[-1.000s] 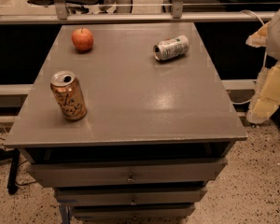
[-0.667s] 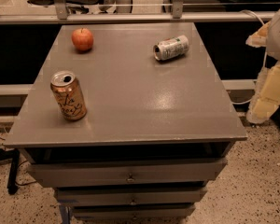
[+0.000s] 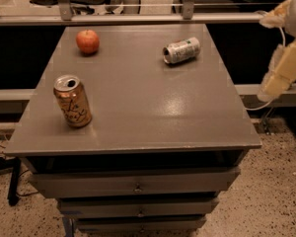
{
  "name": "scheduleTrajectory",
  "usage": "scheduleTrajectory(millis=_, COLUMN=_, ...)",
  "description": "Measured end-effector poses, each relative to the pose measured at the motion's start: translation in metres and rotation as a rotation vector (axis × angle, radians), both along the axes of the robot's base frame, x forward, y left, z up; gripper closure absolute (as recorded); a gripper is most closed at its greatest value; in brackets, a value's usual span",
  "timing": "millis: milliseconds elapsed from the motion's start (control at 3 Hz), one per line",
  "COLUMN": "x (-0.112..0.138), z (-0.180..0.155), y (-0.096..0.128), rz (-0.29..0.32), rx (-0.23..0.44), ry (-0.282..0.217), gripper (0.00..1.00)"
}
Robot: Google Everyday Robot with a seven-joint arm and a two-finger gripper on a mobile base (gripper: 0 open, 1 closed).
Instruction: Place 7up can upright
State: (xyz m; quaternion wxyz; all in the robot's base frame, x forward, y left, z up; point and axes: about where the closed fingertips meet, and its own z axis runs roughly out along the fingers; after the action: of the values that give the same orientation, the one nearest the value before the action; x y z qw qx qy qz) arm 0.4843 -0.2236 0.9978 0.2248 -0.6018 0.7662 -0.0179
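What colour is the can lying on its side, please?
The can is silvery-white with green markings, camera view; the gripper hangs right of the table.

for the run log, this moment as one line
7up can: on its side, table back right | gripper: off table's right edge, clear of can | status: not yet upright
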Motion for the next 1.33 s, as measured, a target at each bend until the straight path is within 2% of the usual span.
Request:
scheduleTrajectory(millis=333, x=0.049, z=0.013, y=0.027, rz=0.105, rx=0.075, ry=-0.085, gripper=0.00)
scheduleTrajectory(millis=667, x=0.091, z=0.012, y=0.069, rz=0.241, rx=0.117, ry=-0.157, gripper=0.00)
scheduleTrajectory(millis=1000, x=0.125, z=-0.006, y=0.105, rz=0.359, rx=0.114, ry=-0.230, gripper=0.00)
scheduleTrajectory(millis=1333, x=0.165, z=-0.035, y=0.132, rz=0.410, rx=0.065, ry=-0.284, gripper=0.00)
